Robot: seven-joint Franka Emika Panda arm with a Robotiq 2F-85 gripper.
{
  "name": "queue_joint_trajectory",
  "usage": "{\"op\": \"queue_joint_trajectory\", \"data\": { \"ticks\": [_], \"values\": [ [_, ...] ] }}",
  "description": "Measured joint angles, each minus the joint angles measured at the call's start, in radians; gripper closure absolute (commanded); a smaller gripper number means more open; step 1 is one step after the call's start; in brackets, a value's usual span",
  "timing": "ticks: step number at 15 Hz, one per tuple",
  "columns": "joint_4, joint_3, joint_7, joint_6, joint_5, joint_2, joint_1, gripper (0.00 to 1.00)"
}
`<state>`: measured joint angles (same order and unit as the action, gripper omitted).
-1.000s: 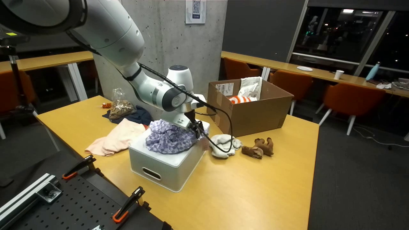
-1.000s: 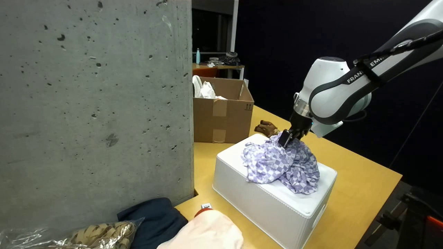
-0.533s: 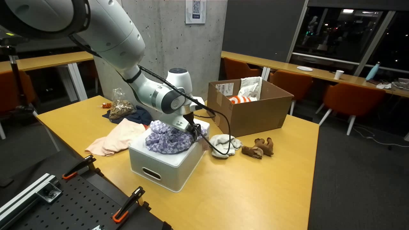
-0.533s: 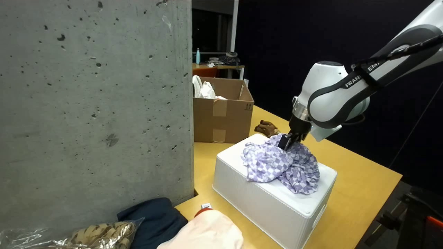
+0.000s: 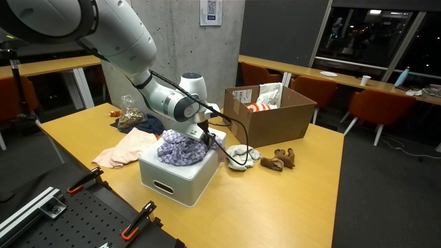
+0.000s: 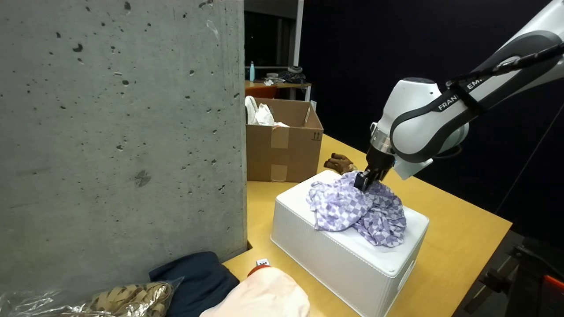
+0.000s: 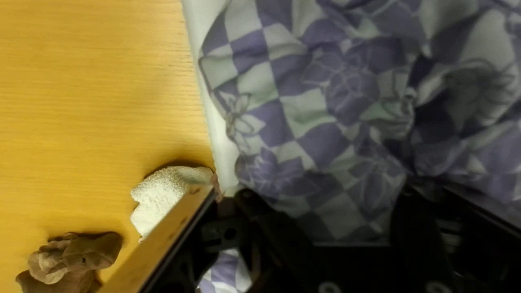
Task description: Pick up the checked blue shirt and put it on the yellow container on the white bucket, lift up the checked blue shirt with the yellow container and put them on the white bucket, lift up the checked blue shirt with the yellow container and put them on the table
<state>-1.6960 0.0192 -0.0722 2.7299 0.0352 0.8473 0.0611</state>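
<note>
The blue-violet checked shirt (image 5: 179,150) lies bunched on top of the white bucket (image 5: 193,191), a box-shaped bin with its flat face up. The shirt (image 6: 341,207) and the bucket (image 6: 326,268) show in both exterior views. My gripper (image 5: 209,141) reaches down at the shirt's side nearer the cardboard box. In the wrist view my gripper (image 7: 325,193) has its dark fingers apart, with folds of the shirt (image 7: 276,110) between and around them. The fingertips are sunk in the cloth and partly hidden. No yellow container shows; it is hidden or out of view.
A cardboard box (image 5: 280,124) stands beside the bucket. A whitish cloth (image 5: 241,156) and a brown stuffed toy (image 5: 284,158) lie near it. A pink cloth (image 5: 129,150), navy cloth (image 5: 151,124) and plastic bag (image 5: 130,119) lie beside the concrete pillar (image 6: 132,132).
Over the last second my gripper has moved slightly down and sideways into the shirt. The cloth around the fingers has shifted a little. The bucket has not moved.
</note>
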Motion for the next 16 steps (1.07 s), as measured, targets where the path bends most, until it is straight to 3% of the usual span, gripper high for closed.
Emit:
{"op": "queue_joint_trajectory", "data": {
  "ticks": [6,9,13,16],
  "values": [
    [-0.020,0.005,0.003,0.000,0.021,-0.079,-0.049,0.70],
    [-0.075,0.034,0.026,0.000,0.080,-0.200,-0.124,0.70],
    [-0.188,0.122,0.152,0.001,0.211,-0.395,-0.236,0.70],
    [-0.276,0.157,0.246,-0.008,0.299,-0.550,-0.262,0.70]
  ]
}}
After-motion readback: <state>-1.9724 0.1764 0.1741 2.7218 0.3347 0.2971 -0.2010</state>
